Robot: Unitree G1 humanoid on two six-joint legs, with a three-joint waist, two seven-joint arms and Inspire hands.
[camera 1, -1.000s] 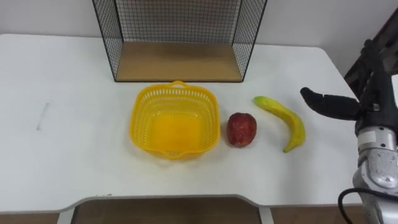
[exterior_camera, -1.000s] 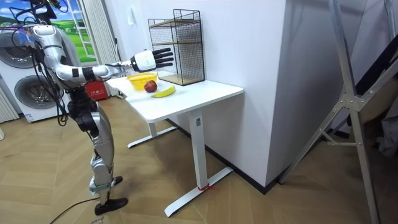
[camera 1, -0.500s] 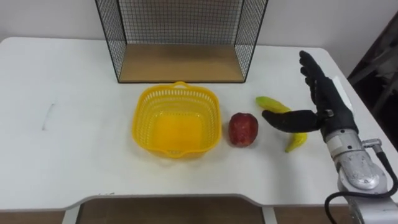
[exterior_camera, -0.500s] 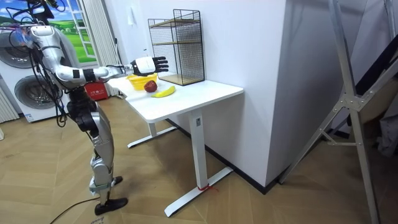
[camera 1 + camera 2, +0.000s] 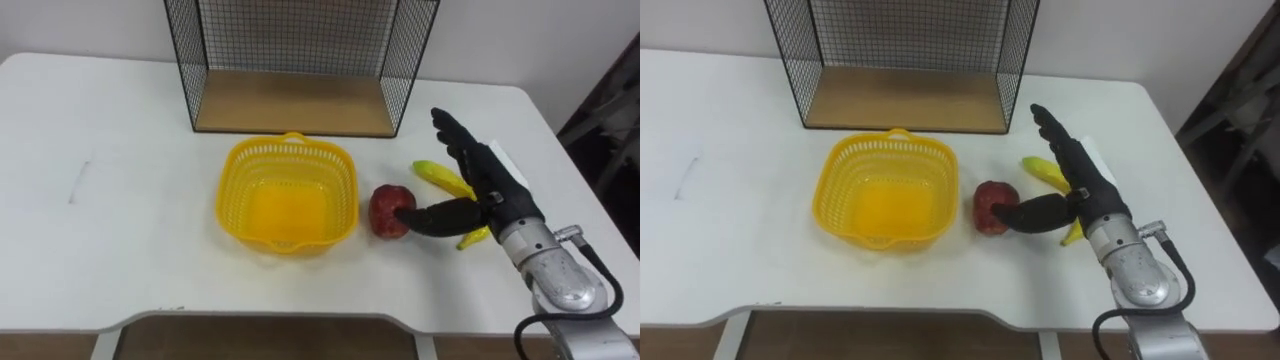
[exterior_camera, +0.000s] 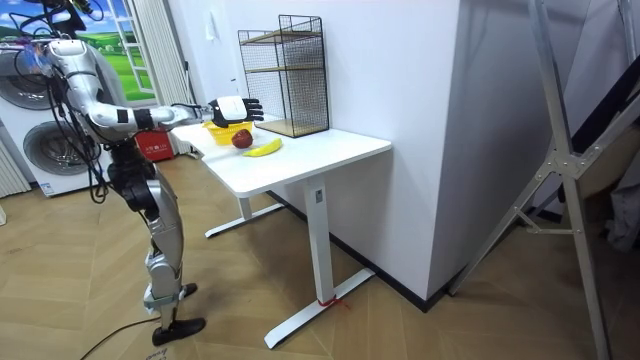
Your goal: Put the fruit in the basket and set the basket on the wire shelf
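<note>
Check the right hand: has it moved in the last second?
Yes. The right hand has swung toward the robot's left: it was right of the banana, and now reaches over it, open, thumb by the apple.

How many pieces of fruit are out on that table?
2: a red apple just right of the yellow basket, and a banana further right, partly behind the right hand.

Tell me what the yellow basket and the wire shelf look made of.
Basket: most likely moulded plastic, bright yellow with a slight gloss. Its walls are a regular perforated lattice under a smooth rim.
Wire shelf: thin black wire mesh, probably coated metal, matte. Its base board looks like brown wood or a wood-look panel, flat and dull.
</note>
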